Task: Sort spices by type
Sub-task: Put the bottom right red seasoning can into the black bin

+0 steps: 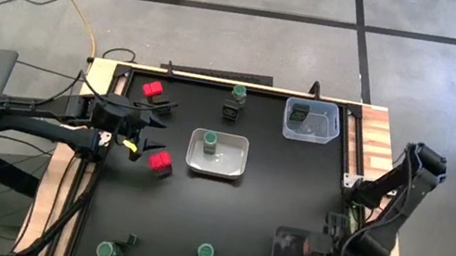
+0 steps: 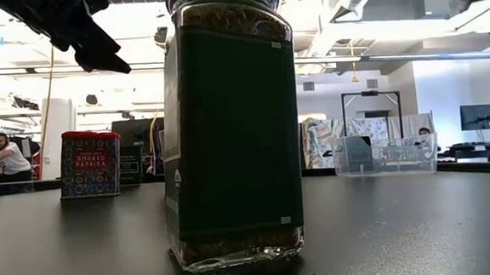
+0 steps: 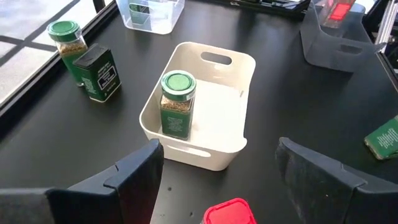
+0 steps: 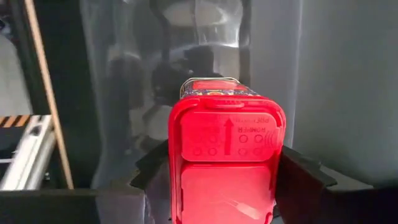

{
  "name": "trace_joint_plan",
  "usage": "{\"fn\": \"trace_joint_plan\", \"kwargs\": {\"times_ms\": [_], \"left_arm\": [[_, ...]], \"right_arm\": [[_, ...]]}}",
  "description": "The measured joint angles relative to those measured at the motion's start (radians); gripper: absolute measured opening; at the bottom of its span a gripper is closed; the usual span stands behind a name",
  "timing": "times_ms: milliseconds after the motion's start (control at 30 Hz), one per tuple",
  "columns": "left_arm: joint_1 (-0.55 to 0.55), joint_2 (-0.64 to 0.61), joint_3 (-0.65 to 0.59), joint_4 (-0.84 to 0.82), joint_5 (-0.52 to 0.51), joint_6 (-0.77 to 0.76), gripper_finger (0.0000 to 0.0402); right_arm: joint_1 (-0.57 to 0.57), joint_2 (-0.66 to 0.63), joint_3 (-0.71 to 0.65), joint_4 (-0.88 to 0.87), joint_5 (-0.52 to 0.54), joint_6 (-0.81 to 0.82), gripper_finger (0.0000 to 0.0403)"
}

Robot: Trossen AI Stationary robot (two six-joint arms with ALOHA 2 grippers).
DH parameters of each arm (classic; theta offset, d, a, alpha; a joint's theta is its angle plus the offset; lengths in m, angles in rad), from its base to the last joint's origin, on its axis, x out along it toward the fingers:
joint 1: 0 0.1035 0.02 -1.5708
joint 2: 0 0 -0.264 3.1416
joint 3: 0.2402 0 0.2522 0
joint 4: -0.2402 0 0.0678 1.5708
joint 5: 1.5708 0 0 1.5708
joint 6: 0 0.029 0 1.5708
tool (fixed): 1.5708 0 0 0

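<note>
Now the right gripper point(image 4: 227, 186) holds a red box point(image 4: 226, 162) by its flat sides; hard, light, slippery; the left gripper point(image 3: 217, 180) is open.

1. The red paprika tin point(image 2: 91, 164) standing on the tabletop point(image 2: 421, 229) reads "SMOKED PAPRIKA" on its front.
2. Labels on the green-lidded jars and dark tins are too small to read.
</note>
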Motion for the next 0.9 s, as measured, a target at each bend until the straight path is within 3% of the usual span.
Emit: {"fn": "trace_joint_plan", "kwargs": {"times_ms": [600, 900], "left_arm": [[0.000, 0.000, 0.000, 0.000, 0.000, -0.002, 0.0295], [0.000, 0.000, 0.000, 0.000, 0.000, -0.002, 0.0295]], "right_arm": [[-0.004, -0.014, -0.155, 0.121, -0.007, -0.045, 0.0239], [-0.004, -0.014, -0.162, 0.148, -0.012, -0.050, 0.0266]]}}
